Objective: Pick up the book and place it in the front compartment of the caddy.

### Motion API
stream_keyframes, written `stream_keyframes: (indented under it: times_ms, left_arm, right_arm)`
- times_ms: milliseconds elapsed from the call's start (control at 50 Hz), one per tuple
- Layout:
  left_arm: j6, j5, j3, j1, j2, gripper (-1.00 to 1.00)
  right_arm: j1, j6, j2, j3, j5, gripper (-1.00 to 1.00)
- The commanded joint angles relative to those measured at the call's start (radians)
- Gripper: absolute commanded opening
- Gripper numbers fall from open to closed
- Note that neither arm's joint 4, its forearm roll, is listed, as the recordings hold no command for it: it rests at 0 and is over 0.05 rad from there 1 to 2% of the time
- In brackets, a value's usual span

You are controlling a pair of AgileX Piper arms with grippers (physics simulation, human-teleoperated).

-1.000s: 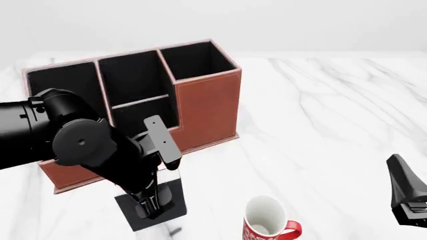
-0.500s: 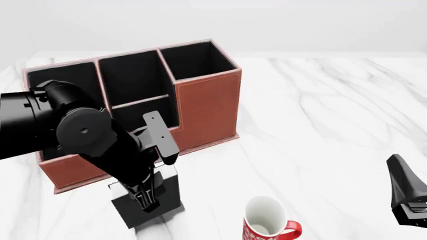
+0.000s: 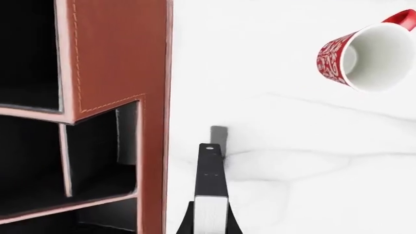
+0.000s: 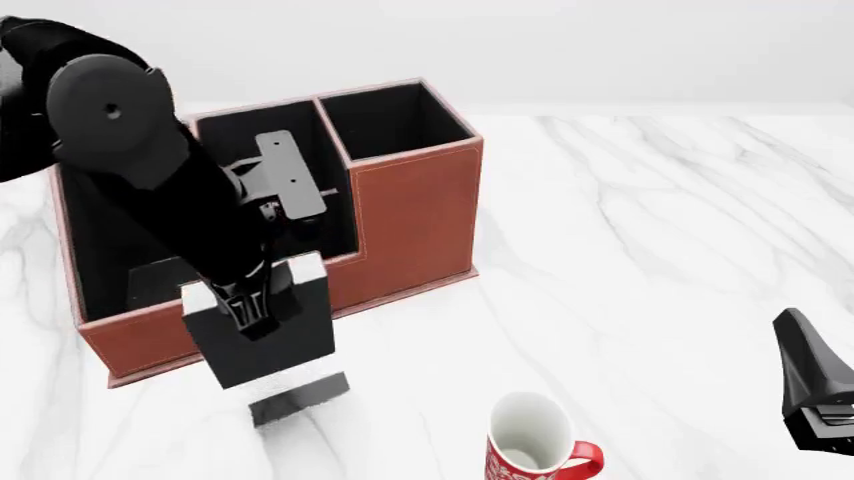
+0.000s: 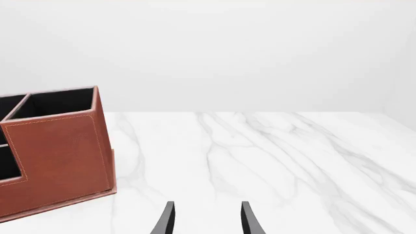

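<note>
Left gripper [image 4: 250,312] was clamped on the thin matte-black book [image 4: 267,345], held off the marble table [image 4: 667,250] before the stitched reddish-brown caddy [image 4: 414,215]. Glossy red-and-white mug [image 4: 534,450] stood upright nearby. Right gripper [image 5: 206,219]: fingers apart, holding nothing.

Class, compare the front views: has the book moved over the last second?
Yes. The book, clamped in the left claw, has lifted off the table, rising against the fixed caddy front wall.

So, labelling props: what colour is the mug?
Red with a white pattern outside, white inside; clearest in the left wrist view.
</note>
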Motion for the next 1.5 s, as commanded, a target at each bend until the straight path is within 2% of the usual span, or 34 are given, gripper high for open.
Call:
stream_keyframes:
  times_ms: [20, 40, 60, 140, 180, 200, 300, 320, 560, 700, 880, 900, 980, 1260, 1300, 1320, 1340, 1360, 1400, 1420, 1500]
  left_arm:
    - [0.117, 0.089, -0.118, 0.076, 0.004, -1.00]
    - [0.141, 0.089, -0.114, 0.097, 0.001, -1.00]
    - [0.127, 0.089, -0.122, 0.085, 0.007, -1.00]
    - [0.153, 0.089, -0.133, 0.106, 0.008, -1.00]
    - [0.169, 0.089, -0.150, 0.117, 0.007, -1.00]
    - [0.201, 0.090, -0.151, 0.147, 0.004, -1.00]
    - [0.219, 0.090, -0.180, 0.158, 0.015, -1.00]
    - [0.240, 0.090, -0.178, 0.180, 0.013, -1.00]
    - [0.263, 0.090, -0.241, 0.194, 0.044, -1.00]
    - [0.312, 0.090, -0.279, 0.238, 0.064, -1.00]
    - [0.309, 0.090, -0.347, 0.231, 0.109, -1.00]
    - [0.329, 0.090, -0.356, 0.255, 0.112, -1.00]
    - [0.299, 0.090, -0.395, 0.225, 0.131, -1.00]
    - [0.349, 0.090, -0.452, 0.265, 0.154, -1.00]
    - [0.383, 0.090, -0.459, 0.295, 0.158, -1.00]
    - [0.349, 0.090, -0.474, 0.267, 0.169, -1.00]
    - [0.350, 0.090, -0.475, 0.269, 0.171, -1.00]
    - [0.382, 0.090, -0.475, 0.303, 0.167, -1.00]
    - [0.354, 0.090, -0.493, 0.274, 0.175, -1.00]
    - [0.377, 0.090, -0.497, 0.304, 0.173, -1.00]
    - [0.363, 0.090, -0.507, 0.279, 0.177, -1.00]
  right_arm:
    - [0.000, 0.000, -0.001, 0.001, 0.000, 1.00]
    - [0.000, 0.000, -0.001, 0.001, 0.000, 1.00]
    - [0.000, 0.000, -0.001, 0.001, 0.000, 1.00]
    - [0.000, 0.000, -0.001, 0.001, 0.000, 1.00]
    - [0.000, 0.000, -0.001, 0.001, 0.000, 1.00]
    - [0.000, 0.000, -0.001, 0.001, 0.000, 1.00]
    - [0.000, 0.000, -0.001, 0.001, 0.000, 1.00]
    - [0.000, 0.000, -0.001, 0.001, 0.000, 1.00]
    - [0.000, 0.000, -0.001, 0.001, 0.000, 1.00]
    - [0.000, 0.000, -0.001, 0.001, 0.000, 1.00]
    - [0.000, 0.000, -0.001, 0.001, 0.000, 1.00]
    - [0.000, 0.000, -0.001, 0.001, 0.000, 1.00]
    - [0.000, 0.000, -0.001, 0.001, 0.000, 1.00]
    - [0.000, 0.000, -0.001, 0.001, 0.000, 1.00]
    - [0.000, 0.000, -0.001, 0.001, 0.000, 1.00]
    - [0.000, 0.000, -0.001, 0.001, 0.000, 1.00]
    - [0.000, 0.000, -0.001, 0.001, 0.000, 1.00]
    - [0.000, 0.000, 0.000, 0.001, 0.000, 1.00]
    - [0.000, 0.000, -0.001, 0.001, 0.000, 1.00]
    - [0.000, 0.000, -0.001, 0.001, 0.000, 1.00]
    - [0.000, -0.001, -0.001, 0.001, 0.000, 1.00]
